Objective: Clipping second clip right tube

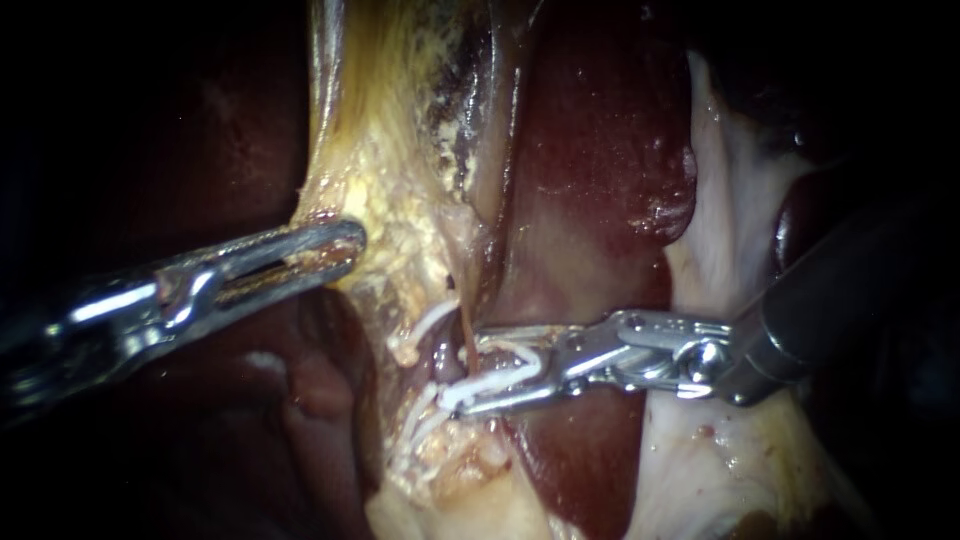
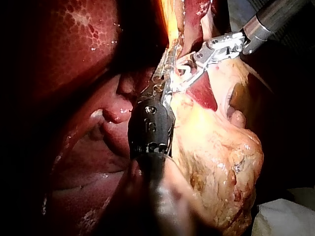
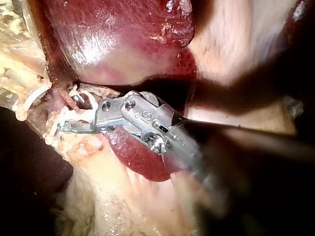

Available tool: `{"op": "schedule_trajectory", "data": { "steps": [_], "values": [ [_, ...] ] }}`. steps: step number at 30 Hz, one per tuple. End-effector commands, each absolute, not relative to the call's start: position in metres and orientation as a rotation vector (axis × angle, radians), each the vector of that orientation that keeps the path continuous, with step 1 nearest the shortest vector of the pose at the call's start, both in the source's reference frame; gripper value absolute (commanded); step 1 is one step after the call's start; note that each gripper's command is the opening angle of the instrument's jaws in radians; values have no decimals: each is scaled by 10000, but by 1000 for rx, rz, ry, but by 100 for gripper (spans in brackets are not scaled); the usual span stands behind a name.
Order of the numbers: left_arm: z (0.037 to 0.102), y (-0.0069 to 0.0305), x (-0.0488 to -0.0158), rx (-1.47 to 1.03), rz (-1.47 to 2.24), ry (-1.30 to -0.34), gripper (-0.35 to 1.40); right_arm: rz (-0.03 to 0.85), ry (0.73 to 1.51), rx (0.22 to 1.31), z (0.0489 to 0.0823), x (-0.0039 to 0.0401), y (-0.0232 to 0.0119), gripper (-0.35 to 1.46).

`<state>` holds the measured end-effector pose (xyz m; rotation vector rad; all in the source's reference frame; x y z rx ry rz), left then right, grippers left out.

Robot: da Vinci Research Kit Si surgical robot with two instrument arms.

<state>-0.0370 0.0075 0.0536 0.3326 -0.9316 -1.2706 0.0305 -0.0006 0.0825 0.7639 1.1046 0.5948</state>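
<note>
My left instrument (image 1: 343, 245) came in from the left w/ its jaws nearly together, clamped on the edge of the yellow fatty tissue (image 1: 400, 200). One jaw lay over that edge, the other under it. A thin slot showed between them and tissue filled its far end.

My right instrument (image 1: 460, 373) came in from the right, its jaws standing apart in a narrow V. A white clip (image 1: 500, 383) sat seated inside them, one leg along each jaw, so both jaws touched it. The clip was not squeezed flat.

The right tube (image 1: 467, 342), thin and reddish, ran down approx. through the mouth of that V, between the clip's legs and near the jaw tips. I couldn't tell whether the legs touched it.

White strands (image 1: 415, 425) lay just beside the lower jaw tip, on the pale tissue. Couldn't tell if they were clips.

The dark red liver (image 1: 600, 150) lay behind the right jaws. In the right wrist view it sat above and under them.

The two instruments were well apart.
</note>
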Motion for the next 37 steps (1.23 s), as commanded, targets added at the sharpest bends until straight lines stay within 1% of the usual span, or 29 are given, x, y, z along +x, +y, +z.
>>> {"op": "schedule_trajectory", "data": {
  "steps": [1, 12, 15, 17, 18, 19, 22, 24, 27, 37],
  "values": [
    [536, 75, -371, 332, -1270, -931, -35, 599, 1106, 765, 824, 305, -5, 55],
    [535, 74, -371, 332, -1270, -931, -35, 653, 1123, 806, 816, 305, -2, 53],
    [534, 74, -371, 332, -1271, -931, -35, 673, 1116, 821, 816, 305, -2, 51],
    [534, 73, -371, 332, -1271, -931, -35, 689, 1111, 829, 816, 304, -2, 44],
    [534, 73, -371, 332, -1271, -931, -35, 694, 1109, 833, 816, 303, -3, 39],
    [534, 73, -371, 332, -1271, -931, -35, 691, 1109, 836, 816, 301, -3, 25],
    [534, 73, -371, 332, -1271, -931, -35, 693, 1104, 842, 815, 297, -3, -35],
    [534, 73, -371, 331, -1271, -931, -35, 688, 1081, 839, 815, 293, -2, -35],
    [535, 73, -371, 331, -1271, -931, -35, 686, 1069, 838, 815, 292, -2, -35],
    [535, 73, -371, 332, -1270, -931, -35, 686, 1069, 838, 815, 292, -2, -35]
  ]
}}
